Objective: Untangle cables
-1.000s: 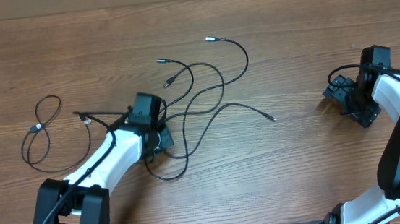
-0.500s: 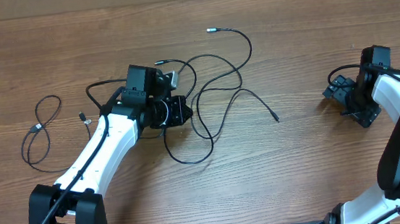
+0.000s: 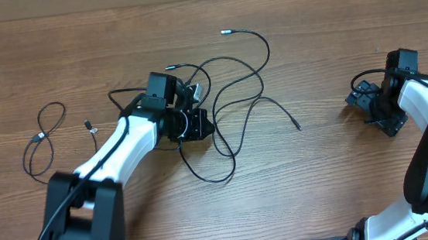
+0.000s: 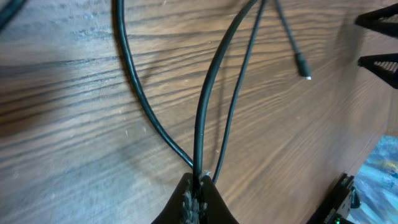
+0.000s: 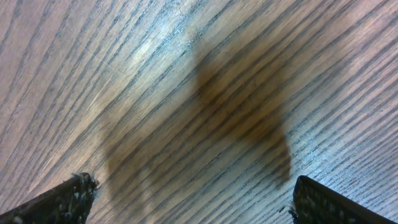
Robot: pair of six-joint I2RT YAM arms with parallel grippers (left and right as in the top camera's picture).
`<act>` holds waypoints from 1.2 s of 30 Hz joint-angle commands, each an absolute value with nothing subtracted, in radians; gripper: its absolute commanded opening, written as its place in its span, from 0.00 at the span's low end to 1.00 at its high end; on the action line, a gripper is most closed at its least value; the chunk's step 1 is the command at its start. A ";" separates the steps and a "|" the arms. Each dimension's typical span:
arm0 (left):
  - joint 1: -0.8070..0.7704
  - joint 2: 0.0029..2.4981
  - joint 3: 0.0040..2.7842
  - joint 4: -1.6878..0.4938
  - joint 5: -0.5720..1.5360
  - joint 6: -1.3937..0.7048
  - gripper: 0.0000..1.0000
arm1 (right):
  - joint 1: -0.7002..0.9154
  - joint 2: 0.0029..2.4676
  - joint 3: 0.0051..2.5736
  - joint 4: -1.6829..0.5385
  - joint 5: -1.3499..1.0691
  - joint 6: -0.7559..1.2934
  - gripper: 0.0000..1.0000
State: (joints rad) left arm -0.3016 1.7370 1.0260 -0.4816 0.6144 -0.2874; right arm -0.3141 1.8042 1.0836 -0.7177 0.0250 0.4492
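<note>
A tangle of thin black cables (image 3: 234, 87) lies at the table's middle, its strands looping toward the back and right, with plug tips at the back (image 3: 223, 32) and right (image 3: 298, 128). My left gripper (image 3: 205, 123) is shut on one strand of it; in the left wrist view the jaws (image 4: 198, 186) pinch a black cable (image 4: 205, 106), with two more strands beside it. A separate looped cable (image 3: 45, 139) lies at the far left, with a short plug (image 3: 89, 126) next to it. My right gripper (image 3: 364, 99) is open and empty at the right, over bare wood (image 5: 186, 193).
The wooden table (image 3: 321, 188) is the only surface. The right arm (image 3: 423, 109) stands along the right edge, apart from the cables.
My left gripper has moved right and toward the back with the cable in it, dragging the tangle's lower loops rightward. The right arm has not moved.
</note>
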 commanded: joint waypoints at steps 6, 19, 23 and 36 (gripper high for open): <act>-0.307 1.844 1.015 -0.392 0.732 -0.269 0.04 | -0.315 1.804 1.079 -0.712 0.025 0.456 1.00; -0.342 1.844 0.989 -0.378 0.647 -0.270 0.05 | -0.315 1.804 1.079 -0.712 0.025 0.456 1.00; -0.350 1.844 0.988 -0.355 0.646 -0.290 0.04 | -0.315 1.804 1.079 -0.712 0.025 0.456 1.00; -0.408 1.844 0.988 -0.304 0.624 -0.334 0.04 | -0.315 1.804 1.079 -0.712 0.025 0.456 1.00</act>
State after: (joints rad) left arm -0.3809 1.8370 0.9989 -0.3134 0.6476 -0.3153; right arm -0.3141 1.8042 1.0836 -0.7177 0.0250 0.4492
